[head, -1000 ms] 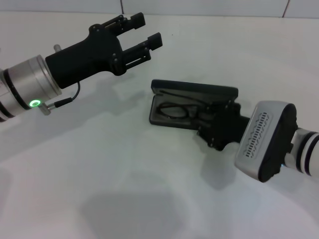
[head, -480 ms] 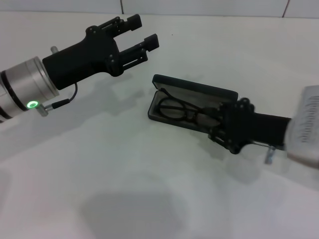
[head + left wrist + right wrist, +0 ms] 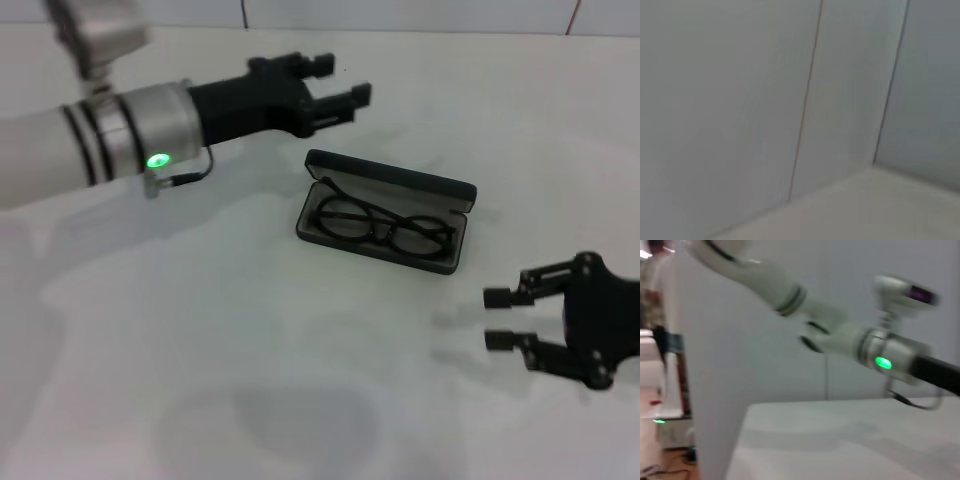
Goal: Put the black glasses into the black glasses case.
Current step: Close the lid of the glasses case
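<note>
The black glasses case (image 3: 386, 211) lies open in the middle of the white table, lid raised on its far side. The black glasses (image 3: 385, 226) lie inside it on the grey lining. My right gripper (image 3: 497, 319) is open and empty, raised above the table at the front right, clear of the case, fingers pointing left. My left gripper (image 3: 345, 82) is open and empty, held above the table behind and left of the case. The left wrist view shows wall panels and a strip of the table. The right wrist view shows my left arm (image 3: 880, 352) above the table, not the case.
The white table (image 3: 250, 350) spreads around the case. A tiled wall (image 3: 400, 15) runs along the far edge. In the right wrist view the table's side edge (image 3: 740, 435) drops off to a room with shelves.
My right gripper has let go of the glasses, opened and drawn back to the front right. The glasses now lie in the case. My left arm has swung right and turned.
</note>
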Controlling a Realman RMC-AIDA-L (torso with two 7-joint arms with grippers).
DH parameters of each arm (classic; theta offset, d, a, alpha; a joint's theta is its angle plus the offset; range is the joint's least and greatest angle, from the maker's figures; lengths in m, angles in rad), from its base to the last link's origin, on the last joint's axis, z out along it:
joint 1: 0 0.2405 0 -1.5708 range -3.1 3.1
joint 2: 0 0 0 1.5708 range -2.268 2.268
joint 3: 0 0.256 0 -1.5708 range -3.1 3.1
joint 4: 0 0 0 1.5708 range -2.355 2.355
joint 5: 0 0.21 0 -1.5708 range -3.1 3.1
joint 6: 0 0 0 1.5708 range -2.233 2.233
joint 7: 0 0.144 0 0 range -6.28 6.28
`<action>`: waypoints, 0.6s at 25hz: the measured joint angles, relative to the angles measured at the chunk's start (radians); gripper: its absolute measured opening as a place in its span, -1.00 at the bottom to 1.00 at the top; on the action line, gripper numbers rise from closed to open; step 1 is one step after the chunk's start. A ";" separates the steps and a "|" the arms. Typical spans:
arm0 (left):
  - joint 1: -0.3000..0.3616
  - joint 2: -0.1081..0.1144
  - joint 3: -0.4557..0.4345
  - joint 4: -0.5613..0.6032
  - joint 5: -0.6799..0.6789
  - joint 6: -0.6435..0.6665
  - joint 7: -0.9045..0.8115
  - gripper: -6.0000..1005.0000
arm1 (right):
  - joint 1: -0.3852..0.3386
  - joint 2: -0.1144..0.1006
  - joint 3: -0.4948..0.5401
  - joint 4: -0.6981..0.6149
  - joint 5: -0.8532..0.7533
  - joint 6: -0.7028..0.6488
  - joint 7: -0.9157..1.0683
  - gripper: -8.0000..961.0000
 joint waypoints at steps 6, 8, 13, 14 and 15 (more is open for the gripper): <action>-0.081 -0.005 -0.001 0.105 0.102 -0.244 -0.042 0.37 | -0.006 0.016 0.012 0.023 -0.027 0.017 -0.031 -0.18; -0.099 -0.005 -0.001 0.144 0.144 -0.323 -0.040 0.38 | -0.011 0.022 0.017 0.020 -0.045 0.024 -0.034 -0.17; -0.116 -0.006 -0.002 0.202 0.243 -0.402 -0.020 0.38 | -0.016 0.021 0.019 0.025 -0.047 0.033 -0.041 -0.13; -0.114 -0.006 -0.002 0.207 0.252 -0.399 -0.015 0.38 | -0.018 0.020 0.019 0.024 -0.047 0.037 -0.041 -0.11; -0.112 -0.006 -0.002 0.210 0.258 -0.395 -0.008 0.38 | -0.021 0.020 0.019 0.024 -0.047 0.040 -0.041 -0.10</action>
